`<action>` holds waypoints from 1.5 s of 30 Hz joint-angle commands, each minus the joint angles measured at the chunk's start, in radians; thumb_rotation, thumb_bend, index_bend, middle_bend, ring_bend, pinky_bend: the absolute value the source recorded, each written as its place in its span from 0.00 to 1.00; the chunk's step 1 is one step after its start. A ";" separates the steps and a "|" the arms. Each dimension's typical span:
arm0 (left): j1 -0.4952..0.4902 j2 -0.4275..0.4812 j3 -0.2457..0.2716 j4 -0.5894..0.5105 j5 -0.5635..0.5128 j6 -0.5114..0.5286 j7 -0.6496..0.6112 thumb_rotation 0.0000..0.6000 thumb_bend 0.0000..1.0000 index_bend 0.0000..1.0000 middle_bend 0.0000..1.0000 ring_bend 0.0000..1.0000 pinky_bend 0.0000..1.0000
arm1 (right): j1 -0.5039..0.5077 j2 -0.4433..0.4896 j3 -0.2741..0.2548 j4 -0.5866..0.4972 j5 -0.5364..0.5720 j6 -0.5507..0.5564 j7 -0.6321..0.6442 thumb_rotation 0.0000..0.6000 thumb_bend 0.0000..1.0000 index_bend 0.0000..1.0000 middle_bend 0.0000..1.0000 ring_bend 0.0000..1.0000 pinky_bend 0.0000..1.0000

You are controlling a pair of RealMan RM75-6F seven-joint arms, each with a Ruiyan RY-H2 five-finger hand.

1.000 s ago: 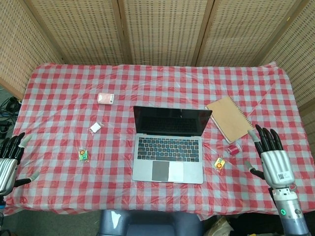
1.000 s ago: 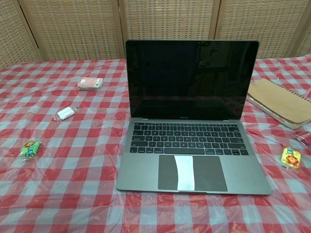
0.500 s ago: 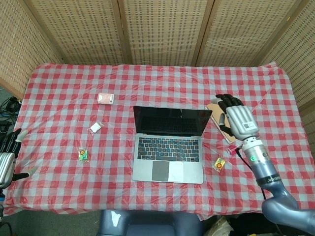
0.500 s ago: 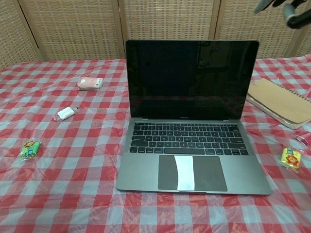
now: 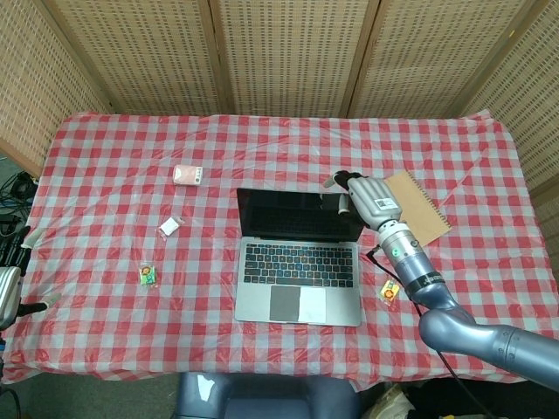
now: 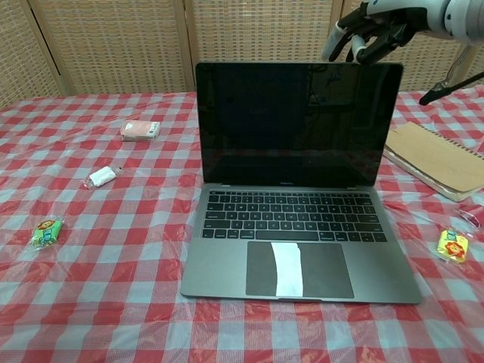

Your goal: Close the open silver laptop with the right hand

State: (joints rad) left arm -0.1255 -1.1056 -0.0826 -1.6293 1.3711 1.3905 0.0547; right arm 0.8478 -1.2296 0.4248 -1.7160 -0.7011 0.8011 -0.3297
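A red-and-white checked tablecloth [image 5: 105, 175] covers the table before woven wicker screens [image 5: 279, 52]. The open silver laptop [image 5: 299, 262] sits at centre, lid upright. The right hand [image 5: 362, 196], beside the brown notebook [image 5: 419, 205] half a second ago, has moved to the lid's top right corner, fingers apart, holding nothing. The left hand [image 5: 9, 284] is barely visible at the table's edge, open and holding nothing.
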 commanded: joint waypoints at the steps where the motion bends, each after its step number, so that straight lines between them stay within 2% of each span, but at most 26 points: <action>1: -0.002 -0.001 0.000 0.003 -0.005 -0.006 0.001 1.00 0.00 0.00 0.00 0.00 0.00 | 0.040 -0.013 -0.019 0.017 0.052 -0.017 -0.014 1.00 1.00 0.35 0.35 0.29 0.38; 11: -0.004 -0.002 -0.001 0.005 -0.011 -0.009 -0.002 1.00 0.00 0.00 0.00 0.00 0.00 | 0.080 -0.009 -0.039 -0.006 0.098 -0.008 0.003 1.00 1.00 0.48 0.47 0.36 0.38; 18: -0.006 -0.001 0.003 0.005 -0.008 -0.014 -0.006 1.00 0.00 0.00 0.00 0.00 0.00 | 0.078 0.034 -0.040 -0.061 0.129 -0.043 0.061 1.00 1.00 0.48 0.48 0.37 0.38; 30: -0.003 0.003 0.009 -0.004 0.005 -0.002 -0.004 1.00 0.00 0.00 0.00 0.00 0.00 | 0.090 0.135 -0.052 -0.129 0.189 -0.179 0.179 1.00 1.00 0.48 0.49 0.38 0.39; 38: -0.002 0.002 0.012 -0.008 0.009 0.002 0.003 1.00 0.00 0.00 0.00 0.00 0.00 | 0.124 0.184 -0.118 -0.147 0.176 -0.276 0.183 1.00 1.00 0.49 0.49 0.38 0.39; 45: -0.002 -0.004 0.011 -0.007 0.010 0.008 0.019 1.00 0.00 0.00 0.00 0.00 0.00 | 0.135 0.167 -0.181 -0.178 0.091 -0.305 0.171 1.00 1.00 0.49 0.49 0.38 0.39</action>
State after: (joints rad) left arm -0.1275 -1.1093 -0.0716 -1.6363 1.3808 1.3986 0.0732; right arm 0.9785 -1.0550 0.2630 -1.8848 -0.5866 0.5045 -0.1520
